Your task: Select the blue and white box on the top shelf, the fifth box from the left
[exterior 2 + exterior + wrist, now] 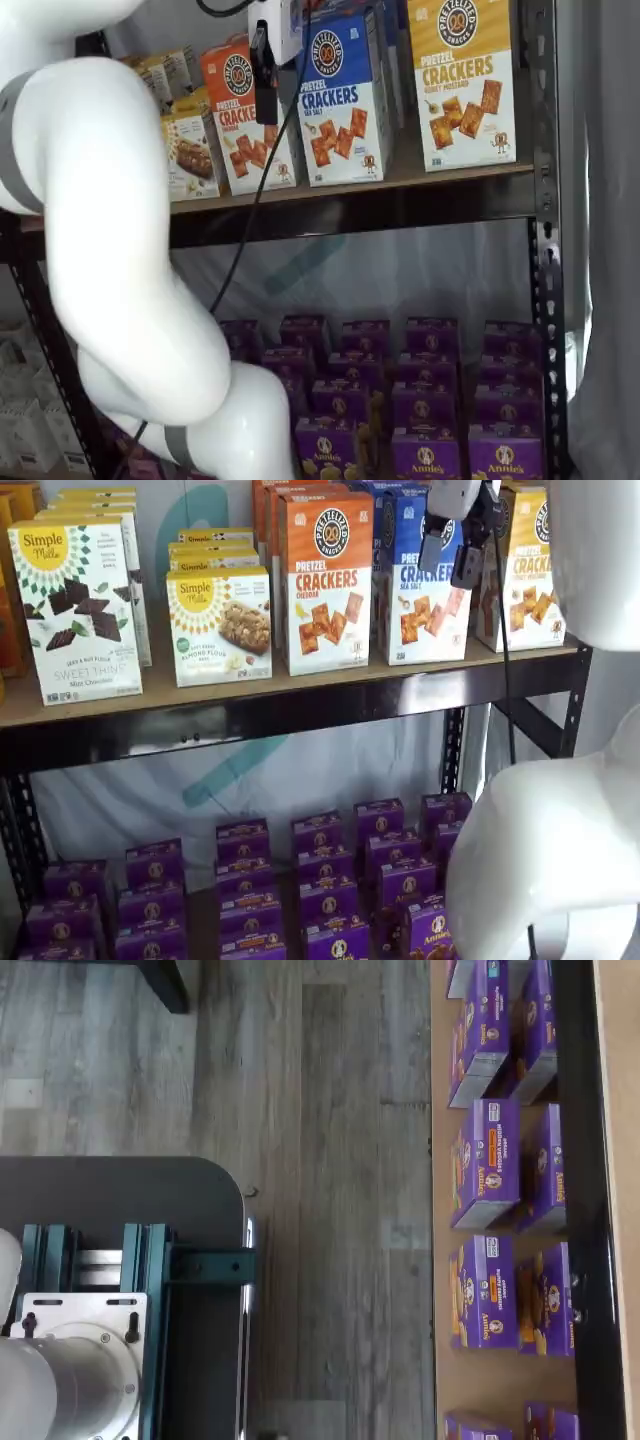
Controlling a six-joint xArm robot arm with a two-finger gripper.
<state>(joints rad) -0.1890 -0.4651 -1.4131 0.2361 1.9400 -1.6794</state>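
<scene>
The blue and white box (420, 615) stands upright on the top shelf (300, 688), between an orange-topped box and a yellow-topped box. It shows in both shelf views, and in a shelf view (340, 110) its front faces me. My gripper (450, 555) hangs in front of the box's upper right part. Its two black fingers (432, 542) are apart, with blue box showing between them, and they hold nothing. In a shelf view only one finger (264, 78) shows, side-on, left of the box. The wrist view shows neither box nor gripper.
The orange cheddar box (325, 580) and the yellow-topped box (525, 570) flank the target. Simple Mills boxes (220, 625) stand further left. Several purple boxes (320, 880) fill the lower shelf, also in the wrist view (485, 1160). My white arm (560, 830) fills the right foreground.
</scene>
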